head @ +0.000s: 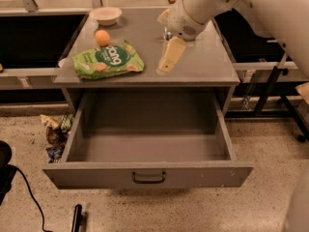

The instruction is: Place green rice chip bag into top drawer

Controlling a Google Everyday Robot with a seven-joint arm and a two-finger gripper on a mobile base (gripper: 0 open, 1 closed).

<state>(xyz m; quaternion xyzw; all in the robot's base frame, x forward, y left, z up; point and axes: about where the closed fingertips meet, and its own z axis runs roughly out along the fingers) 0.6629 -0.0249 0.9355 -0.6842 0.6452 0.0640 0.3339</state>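
Bag (108, 59) lies flat on the counter (205, 62), front-left, logo up, close to the front edge. Orange (102, 37) sits just behind the bag; whether they touch, cannot tell. Bowl (105, 15) stands at the back-left corner. Drawer (147, 175) is pulled out below the counter, handle at the centre of its front. Gripper (169, 59) hangs over the counter's middle, angled down-left, to the right of the bag and apart from it. It is open.
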